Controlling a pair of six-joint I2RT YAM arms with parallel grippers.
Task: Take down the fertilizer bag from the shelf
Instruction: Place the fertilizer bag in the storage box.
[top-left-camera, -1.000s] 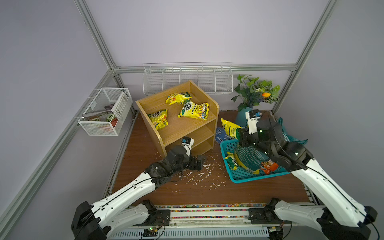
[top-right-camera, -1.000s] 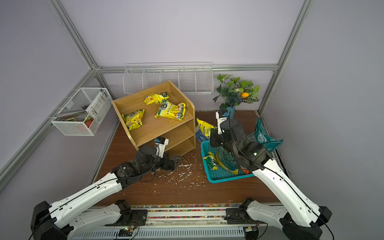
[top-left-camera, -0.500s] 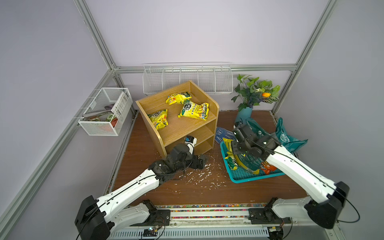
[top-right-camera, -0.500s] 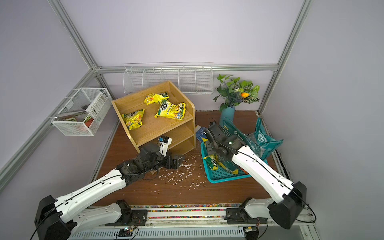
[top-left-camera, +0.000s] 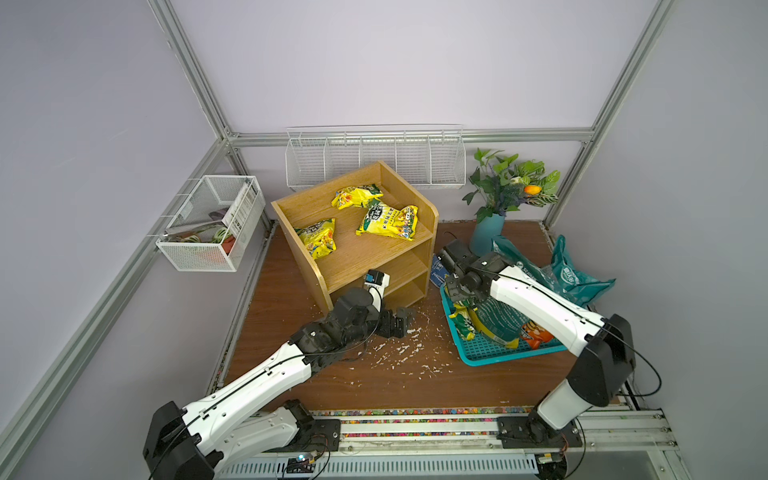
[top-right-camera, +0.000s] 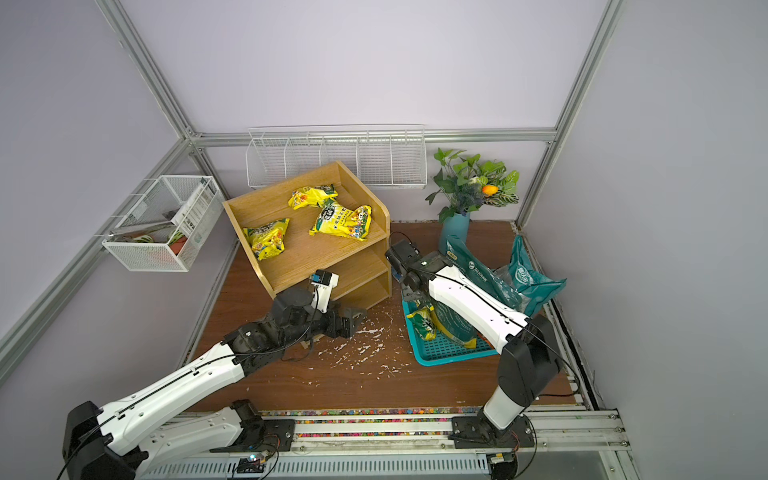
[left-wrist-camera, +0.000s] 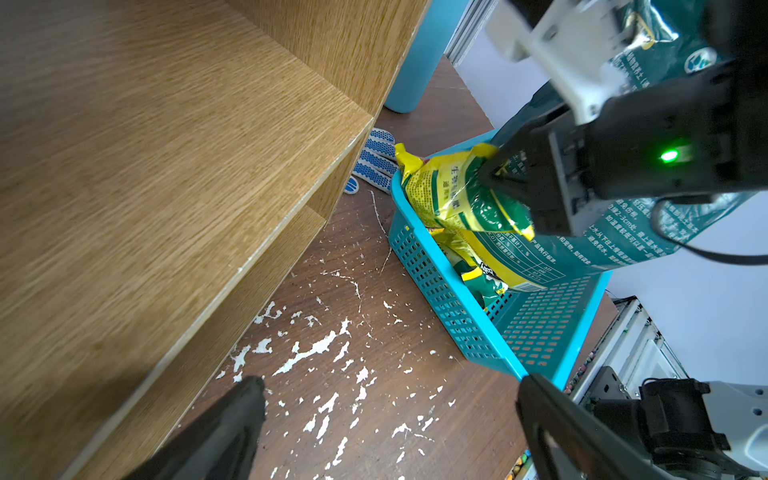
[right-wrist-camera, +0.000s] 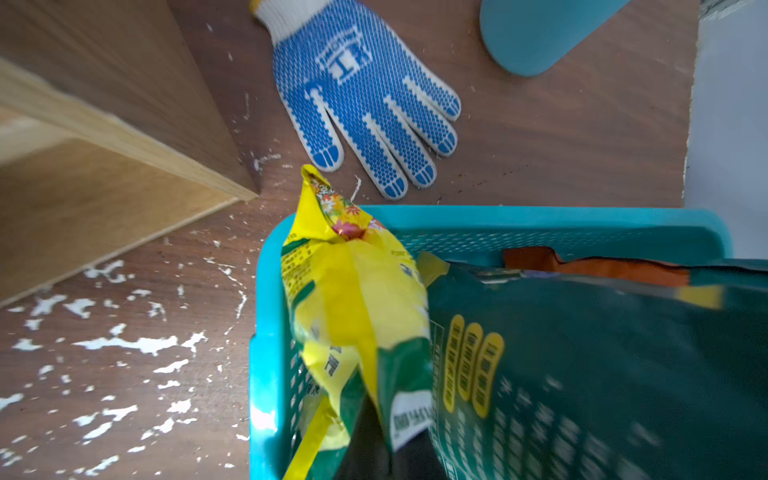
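The oak shelf (top-left-camera: 361, 257) (top-right-camera: 316, 259) carries three yellow fertilizer bags on its top tier: (top-left-camera: 388, 222), (top-left-camera: 320, 240), (top-left-camera: 355, 196). My right gripper (top-left-camera: 457, 293) (left-wrist-camera: 496, 176) is shut on the top of another yellow-and-green fertilizer bag (left-wrist-camera: 453, 195) (right-wrist-camera: 357, 299). That bag hangs into the end of the teal basket (top-left-camera: 498, 359) nearest the shelf. My left gripper (top-left-camera: 399, 322) (left-wrist-camera: 388, 384) is open and empty, held well above the table in front of the shelf.
A large dark green bag (top-left-camera: 498, 320) fills the basket. A blue dotted glove (right-wrist-camera: 365, 95) lies between the shelf and the teal vase (top-left-camera: 486, 239). Teal sacks (top-left-camera: 575, 278) stand behind the basket. White flakes (top-left-camera: 399, 349) litter the floor. A wire rack (top-left-camera: 374, 162) and a mesh basket (top-left-camera: 212, 226) hang on the walls.
My right arm has swung down and lowered the yellow bag into the basket's end by the shelf. The left arm has stayed practically still, its gripper still open.
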